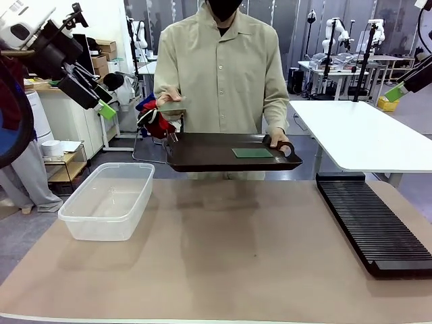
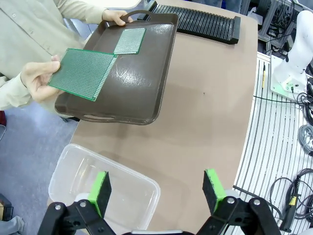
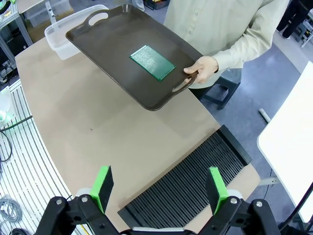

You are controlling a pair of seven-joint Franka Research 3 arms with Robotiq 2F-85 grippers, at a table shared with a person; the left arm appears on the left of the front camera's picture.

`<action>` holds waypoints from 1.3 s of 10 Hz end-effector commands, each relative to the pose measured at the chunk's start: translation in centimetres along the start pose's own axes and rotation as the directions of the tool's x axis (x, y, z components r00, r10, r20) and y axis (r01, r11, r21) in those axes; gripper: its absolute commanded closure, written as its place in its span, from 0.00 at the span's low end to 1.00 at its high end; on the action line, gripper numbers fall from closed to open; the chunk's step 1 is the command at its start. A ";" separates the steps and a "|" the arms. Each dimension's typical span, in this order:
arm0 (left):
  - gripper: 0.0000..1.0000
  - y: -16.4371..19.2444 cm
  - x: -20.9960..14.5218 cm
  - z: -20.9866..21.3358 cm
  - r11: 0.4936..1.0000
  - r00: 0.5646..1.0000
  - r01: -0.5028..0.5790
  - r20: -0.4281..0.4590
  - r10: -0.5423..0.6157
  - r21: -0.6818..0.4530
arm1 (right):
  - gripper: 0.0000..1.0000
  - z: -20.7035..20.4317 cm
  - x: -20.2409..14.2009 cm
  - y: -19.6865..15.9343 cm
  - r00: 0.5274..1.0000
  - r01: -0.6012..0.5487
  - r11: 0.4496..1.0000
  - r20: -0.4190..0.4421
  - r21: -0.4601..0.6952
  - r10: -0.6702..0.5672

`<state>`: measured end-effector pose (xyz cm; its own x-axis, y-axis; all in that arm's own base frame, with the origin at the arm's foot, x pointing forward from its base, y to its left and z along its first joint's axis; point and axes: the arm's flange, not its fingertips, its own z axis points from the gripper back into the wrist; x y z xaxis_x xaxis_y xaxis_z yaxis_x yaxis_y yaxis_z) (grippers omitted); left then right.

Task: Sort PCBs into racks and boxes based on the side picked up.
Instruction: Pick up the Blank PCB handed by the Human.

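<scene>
Left gripper and right gripper: spread wide, empty. Mid-frame, one hand holds the tray; maybe it tips, dropping the board.

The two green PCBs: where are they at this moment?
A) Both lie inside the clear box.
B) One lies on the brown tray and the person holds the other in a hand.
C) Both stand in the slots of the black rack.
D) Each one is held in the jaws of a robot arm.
B: one PCB lies flat on the tray, while the person's hand holds the other PCB by its edge.
</scene>
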<state>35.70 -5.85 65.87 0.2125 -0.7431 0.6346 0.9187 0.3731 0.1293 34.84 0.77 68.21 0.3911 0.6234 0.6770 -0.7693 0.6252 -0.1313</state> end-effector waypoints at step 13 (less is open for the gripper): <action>0.00 0.0 0.0 0.0 1.000 1.000 0.001 0.003 -0.001 -0.004 | 0.00 0.0 0.0 0.0 1.000 0.000 1.000 -0.001 0.002 0.000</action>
<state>35.70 -5.85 65.87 0.2125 -0.7431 0.6345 0.9187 0.3731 0.1293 34.84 0.77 68.21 0.3911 0.6234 0.6770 -0.7693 0.6252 -0.1313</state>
